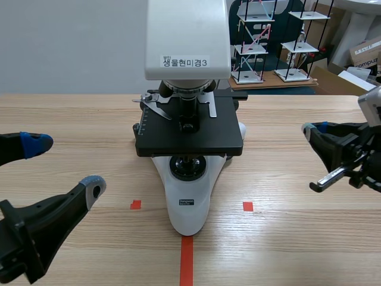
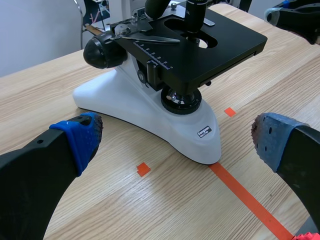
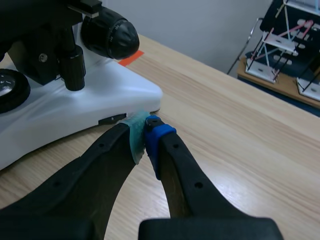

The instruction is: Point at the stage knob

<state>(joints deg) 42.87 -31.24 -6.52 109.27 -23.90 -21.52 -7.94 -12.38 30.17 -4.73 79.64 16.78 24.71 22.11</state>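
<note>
Right wrist view: the right gripper (image 3: 145,140), pads pressed together on nothing, is hovering well to the right of the white base of the microscope (image 1: 187,196).

The stage knob (image 3: 74,70), a small black ribbed cylinder, is hanging upright under the black stage (image 1: 189,134), ahead of that gripper's tips and apart from them, with the larger black focus knob (image 3: 110,34) sitting beyond it. The left gripper (image 1: 64,165) is waiting with fingers spread wide, the microscope ahead of it. Everything is standing on a light wooden table (image 1: 286,238) carrying an orange-red tape line (image 1: 187,259); rod-and-plate tower models (image 1: 253,42) are standing by the pale wall behind.
</note>
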